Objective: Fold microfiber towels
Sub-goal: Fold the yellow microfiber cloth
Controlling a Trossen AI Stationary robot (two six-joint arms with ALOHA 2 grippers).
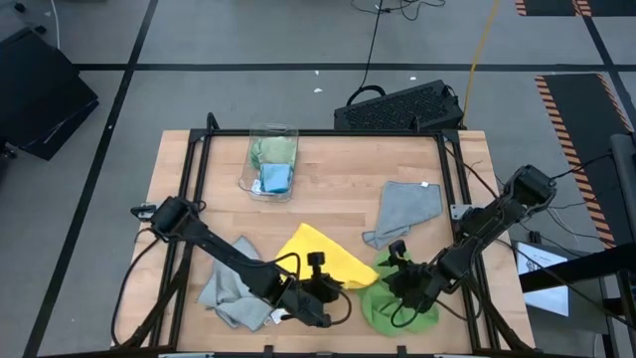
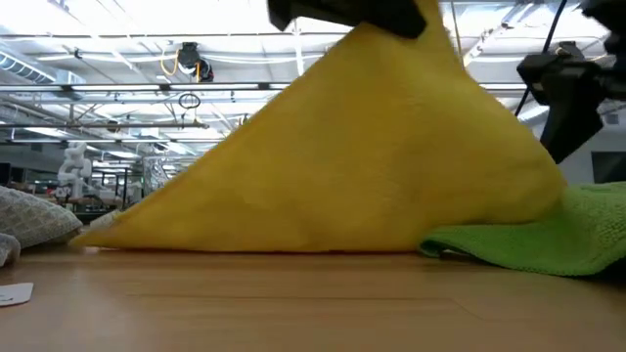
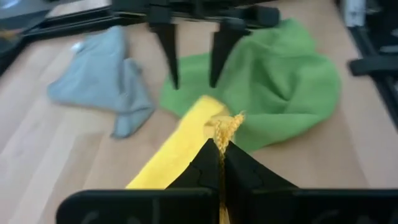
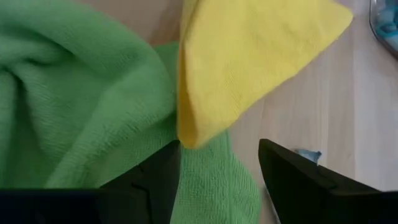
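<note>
A yellow towel (image 1: 323, 254) stands like a tent in the low view (image 2: 362, 156). Its peak is in my shut left gripper (image 1: 338, 288) (image 3: 222, 149), and its lower edge (image 2: 245, 240) lies on the table. One yellow corner (image 4: 193, 134) overlaps a crumpled bright green towel (image 1: 397, 303) (image 3: 280, 81). My right gripper (image 1: 390, 268) (image 4: 219, 152) is open just over the green towel, beside that corner, holding nothing. Grey towels lie at the near left (image 1: 234, 288) and the far right (image 1: 407, 209). My left gripper pinches a bunched bit of the yellow towel's edge (image 3: 225, 127) between its two fingers; how many layers cannot be told. The fingers slant down from the table's left. The held part is raised; the cloth slopes from it down to the table.
A clear plastic bin (image 1: 270, 159) at the far side holds a pale green and a light blue cloth. A dark frame (image 1: 189, 169) runs along the table's edges. Bare wood shows in the table's middle.
</note>
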